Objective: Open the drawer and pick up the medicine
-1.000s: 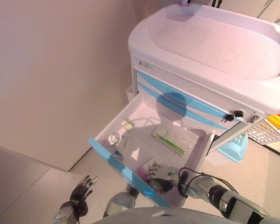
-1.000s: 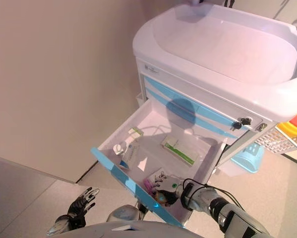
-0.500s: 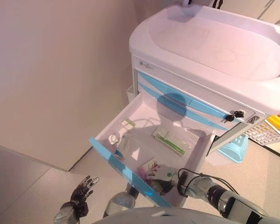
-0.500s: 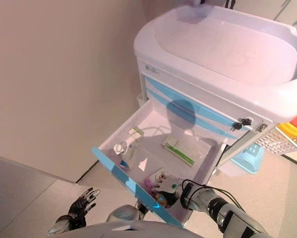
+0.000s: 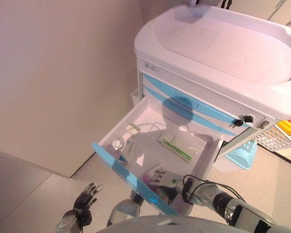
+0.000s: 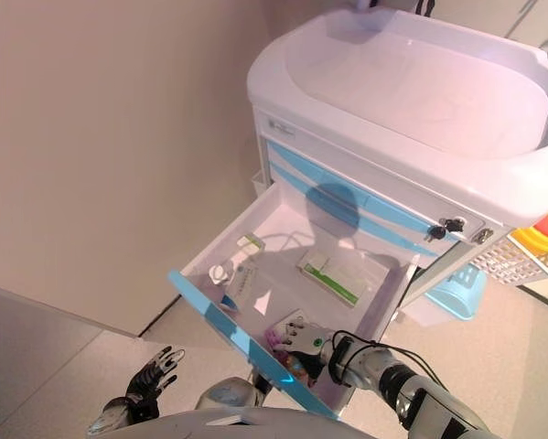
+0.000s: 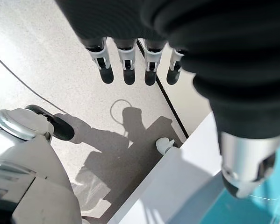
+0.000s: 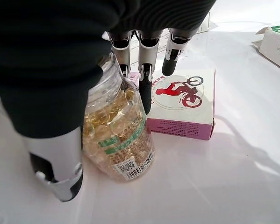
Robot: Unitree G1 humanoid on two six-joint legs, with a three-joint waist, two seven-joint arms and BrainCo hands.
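A lower drawer of the white cart, with its blue front, stands pulled out. At its near right corner lies a clear jar of yellow capsules (image 8: 118,140), touching a white and pink box (image 8: 182,100) with a red picture. My right hand (image 5: 167,180) is inside the drawer, right at the jar. Its straight fingers (image 8: 147,60) reach over the jar's top and the thumb (image 8: 55,158) stands at the jar's side, so the hand is open. My left hand (image 5: 83,200) hangs open low over the floor, left of the cart.
Deeper in the drawer lie a green and white box (image 5: 175,145), a small white bottle (image 5: 117,144) and a small box (image 5: 132,128). Keys (image 5: 242,120) hang from the cart's lock. A light blue basket (image 5: 242,155) stands on the floor at the right.
My right hand has opened its fingers wider. The left hand has stayed where it was.
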